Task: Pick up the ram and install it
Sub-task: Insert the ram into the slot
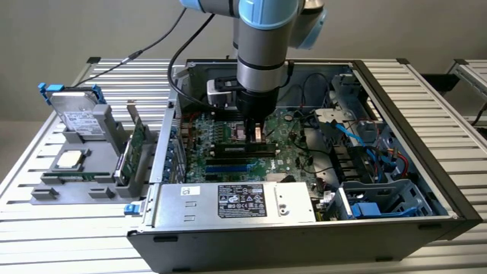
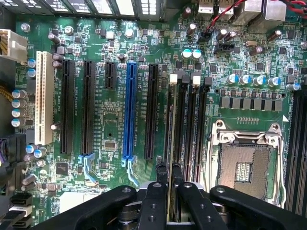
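Observation:
The ram (image 2: 171, 124) shows edge-on as a thin strip between my fingertips (image 2: 160, 175), standing upright along the leftmost of the black memory slots (image 2: 189, 120) on the green motherboard (image 2: 110, 120). Whether it sits down in the slot I cannot tell. My gripper (image 2: 171, 175) is shut on the ram. In the exterior view the gripper (image 1: 256, 130) reaches straight down into the open computer case (image 1: 426, 188), with the long side of the ram (image 1: 257, 137) visible under it, above the motherboard's middle.
An open processor socket (image 2: 247, 167) lies beside the memory slots, and a blue slot (image 2: 129, 110) with black ones on the other side. The silver power supply (image 1: 236, 202) fills the left part of the case's front. A grey holder (image 1: 45, 191) outside carries a hard drive (image 1: 76, 111), a processor (image 1: 70, 160) and an expansion card (image 1: 137, 148).

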Tool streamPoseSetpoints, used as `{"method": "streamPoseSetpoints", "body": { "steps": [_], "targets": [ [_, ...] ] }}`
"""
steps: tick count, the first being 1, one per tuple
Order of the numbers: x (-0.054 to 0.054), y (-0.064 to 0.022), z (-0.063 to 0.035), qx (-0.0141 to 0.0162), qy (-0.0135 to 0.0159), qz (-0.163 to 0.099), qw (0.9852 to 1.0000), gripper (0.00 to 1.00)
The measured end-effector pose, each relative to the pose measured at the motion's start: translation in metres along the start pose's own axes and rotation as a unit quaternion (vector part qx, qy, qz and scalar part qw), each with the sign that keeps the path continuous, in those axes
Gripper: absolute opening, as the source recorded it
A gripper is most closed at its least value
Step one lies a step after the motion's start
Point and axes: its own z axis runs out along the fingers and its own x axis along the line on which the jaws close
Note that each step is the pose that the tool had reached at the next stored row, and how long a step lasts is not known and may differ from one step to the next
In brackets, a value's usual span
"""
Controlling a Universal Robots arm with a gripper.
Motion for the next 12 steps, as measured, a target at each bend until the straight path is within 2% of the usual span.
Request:
{"method": "streamPoseSetpoints", "body": {
  "steps": [9, 12],
  "targets": [
    [-0.0027, -0.0002, 0.0024, 0.0000, 0.0001, 0.000, 1.0000, 0.15],
    [-0.0028, -0.0001, 0.0019, -0.0009, 0.0002, 0.000, 1.0000, 0.15]
  ]
}}
